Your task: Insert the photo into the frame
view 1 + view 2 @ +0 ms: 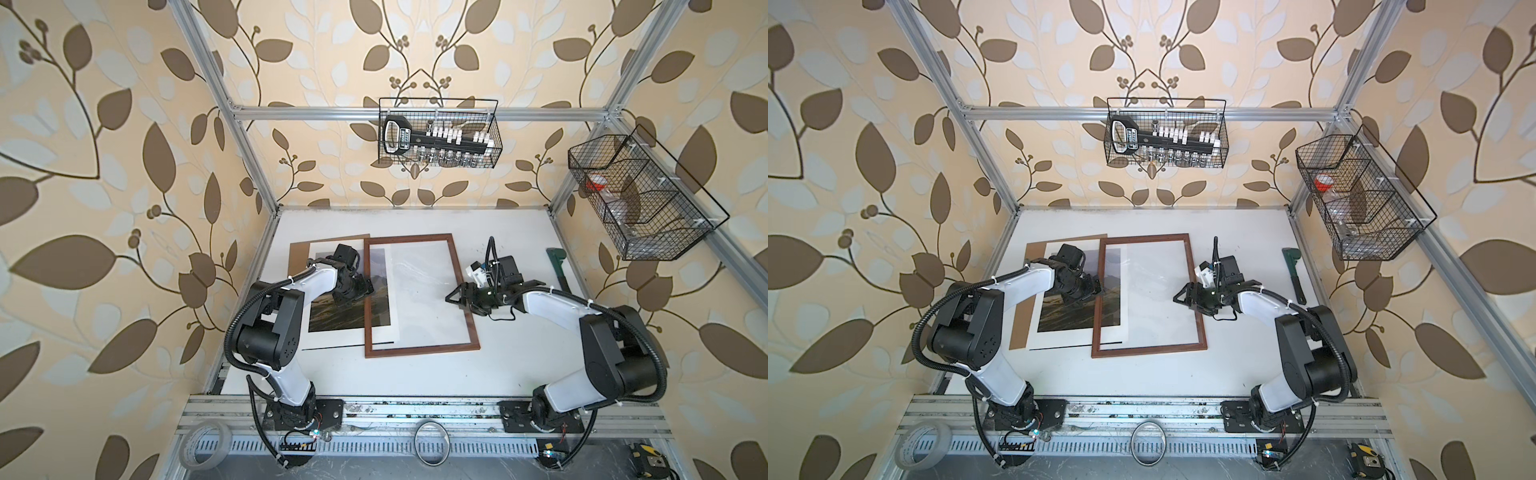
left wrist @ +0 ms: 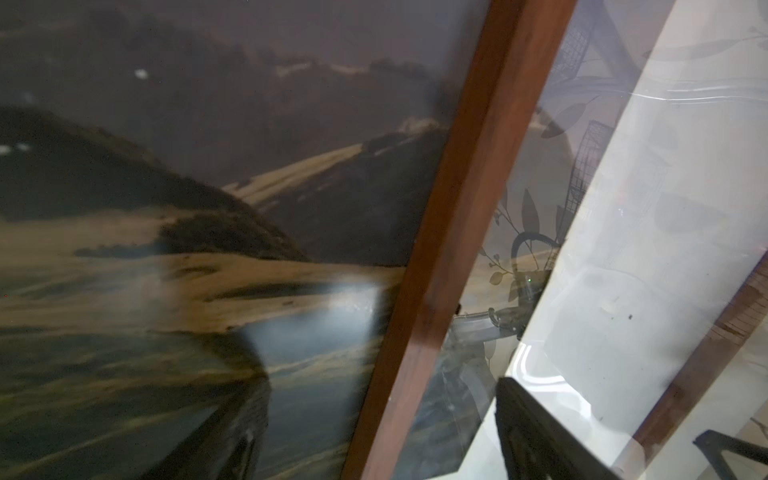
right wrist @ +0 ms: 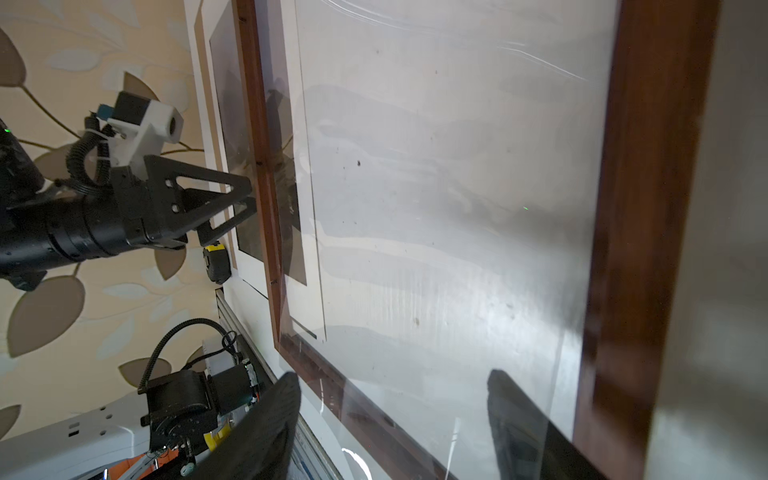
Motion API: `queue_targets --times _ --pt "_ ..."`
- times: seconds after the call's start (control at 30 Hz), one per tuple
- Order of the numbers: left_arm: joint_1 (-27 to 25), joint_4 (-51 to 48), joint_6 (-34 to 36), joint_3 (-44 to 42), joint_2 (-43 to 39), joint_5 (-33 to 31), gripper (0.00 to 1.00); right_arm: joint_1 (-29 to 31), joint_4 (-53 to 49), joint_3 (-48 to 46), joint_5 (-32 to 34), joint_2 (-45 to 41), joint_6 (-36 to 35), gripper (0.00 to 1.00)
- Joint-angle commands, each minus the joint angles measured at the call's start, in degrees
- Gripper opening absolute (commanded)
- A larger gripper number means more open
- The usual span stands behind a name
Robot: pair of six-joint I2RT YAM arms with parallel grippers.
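Observation:
The frame [image 1: 419,352] [image 1: 1148,352], a thin reddish-brown border with clear glazing, lies flat mid-table. The photo [image 1: 328,316] [image 1: 1059,316], a misty hill landscape, lies to its left with its right part under the frame's left bar. My left gripper [image 1: 368,286] [image 1: 1098,289] is open above the photo, right at that bar. In the left wrist view the bar [image 2: 457,208] runs between the two fingers of the left gripper [image 2: 386,440]. My right gripper [image 1: 449,298] [image 1: 1177,297] [image 3: 395,432] hangs open over the glazing near the frame's right bar [image 3: 648,208], holding nothing.
A brown backing board [image 1: 297,253] and a white sheet [image 1: 332,340] lie under the photo. A green wrench [image 1: 557,266] lies at the table's right edge. Wire baskets [image 1: 440,133] [image 1: 640,199] hang on the back and right rails. A tape roll [image 1: 205,444] sits at the front.

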Motion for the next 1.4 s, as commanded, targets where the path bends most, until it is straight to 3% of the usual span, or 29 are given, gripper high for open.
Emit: queue_targets --times 0.0,0.17,0.4,0.43,0.5,0.67,0.83,1.13,1.37 --pt "-0.59 0.42 1.44 1.79 2.28 1.49 0.83 -0.86 2.56 4.08 -2.92 3.43 -2.42 0.73" --pt "-1.46 0.81 1.54 1.54 3.88 2.08 0.77 -0.92 10.22 8.09 -7.10 11.78 1.92 0.68" --pt "-1.49 0.71 2.62 1.83 4.11 2.44 0.70 0.96 4.29 16.20 -5.91 19.18 -2.63 0.57" --pt "-1.44 0.71 2.68 1.96 4.02 2.53 0.70 1.37 3.12 17.11 -5.29 20.33 -3.57 0.52" --pt "-1.40 0.26 3.00 2.57 3.48 2.90 0.70 1.66 1.59 17.71 -4.37 22.04 -6.47 0.29" --pt "-0.53 -1.64 3.82 4.76 -0.75 2.70 0.73 2.33 1.51 14.53 -3.27 17.90 -11.09 0.00" --pt "1.76 -1.48 3.84 5.35 -5.06 3.25 0.77 3.50 4.54 10.40 -2.58 12.07 -13.23 0.00" --pt "10.40 5.28 0.55 2.04 -7.31 8.11 0.83 5.16 12.42 3.43 1.16 0.99 -14.83 0.00" --pt "10.72 14.62 -2.96 -2.27 -7.72 5.92 0.84 6.01 23.76 5.43 -6.81 3.89 -8.44 0.00"
